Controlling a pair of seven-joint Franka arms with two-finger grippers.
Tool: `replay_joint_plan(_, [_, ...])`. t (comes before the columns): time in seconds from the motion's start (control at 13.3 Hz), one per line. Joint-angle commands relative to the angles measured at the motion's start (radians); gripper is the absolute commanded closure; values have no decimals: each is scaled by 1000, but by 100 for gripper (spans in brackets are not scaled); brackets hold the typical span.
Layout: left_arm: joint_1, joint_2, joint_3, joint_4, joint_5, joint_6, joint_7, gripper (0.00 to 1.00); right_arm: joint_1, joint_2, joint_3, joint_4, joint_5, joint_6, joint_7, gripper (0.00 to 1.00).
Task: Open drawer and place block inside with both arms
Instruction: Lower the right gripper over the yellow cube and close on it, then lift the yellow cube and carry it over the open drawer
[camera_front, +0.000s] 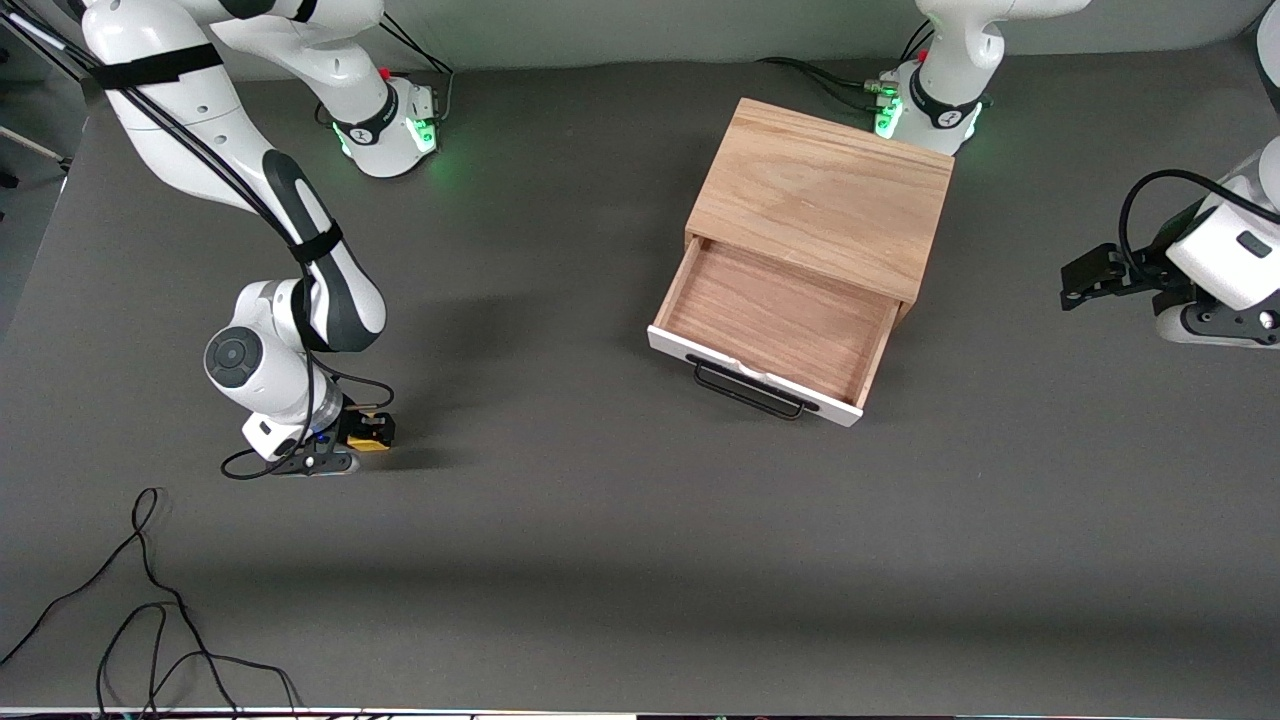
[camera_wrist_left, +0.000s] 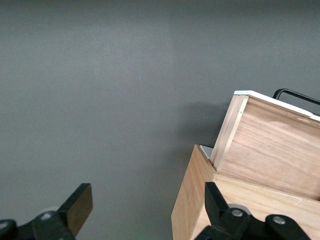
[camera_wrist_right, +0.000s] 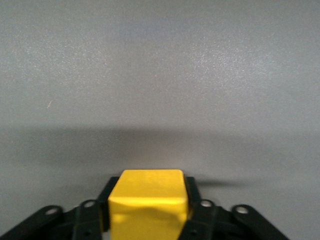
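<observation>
1. Right gripper (camera_front: 368, 436) sits low in the lower left of the front frame, down at the table, with its fingers (camera_wrist_right: 197, 212) closed against both sides of the block (camera_wrist_right: 148, 202). I read that as a firm pinch on the yellow cube, which fills the gap between the pads in the right wrist view; I cannot tell whether it rests on the mat or is just clear of it.

2. I have the grip low because the block lay on the table (camera_front: 600, 560) toward the right arm's end, well apart from the cabinet (camera_front: 825, 195).

3. Moving outward, the drawer (camera_front: 775, 320) is in the middle right of the front frame, pulled out toward the camera, its wooden floor bare and its white front with the black handle (camera_front: 748, 392) at the lower edge. Being open, it is ready to take the block from above.

4. Left gripper (camera_wrist_left: 145, 212) hangs at the right edge of the front frame, beside the cabinet, fingers spread wide and holding nothing. The left wrist view looks past it at the drawer's side wall. I judge this arm is waiting clear so the right arm has room to carry across.

5. My next move, as I see it, is lift, travel over the drawer, then release.
</observation>
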Motion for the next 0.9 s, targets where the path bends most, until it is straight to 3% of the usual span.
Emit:
replay_joint_plan(0.0, [9, -21, -6, -23, 11, 5, 27, 0, 3, -9, 3, -8, 13, 9, -5, 63])
replay_joint_plan(0.15, [9, -20, -6, -23, 11, 4, 27, 0, 3, -15, 5, -4, 13, 5, -6, 73])
replay_joint_plan(0.38, [9, -17, -6, -23, 11, 5, 27, 0, 35, -30, 6, 33, 13, -45, 6, 73])
replay_joint_plan(0.6, [9, -18, -6, -23, 11, 5, 27, 0, 35, -50, 6, 148, 13, -231, 9, 74])
replay_joint_plan(0.83, [9, -17, -6, -23, 11, 7, 27, 0, 35, -58, 6, 328, 14, -470, 12, 74])
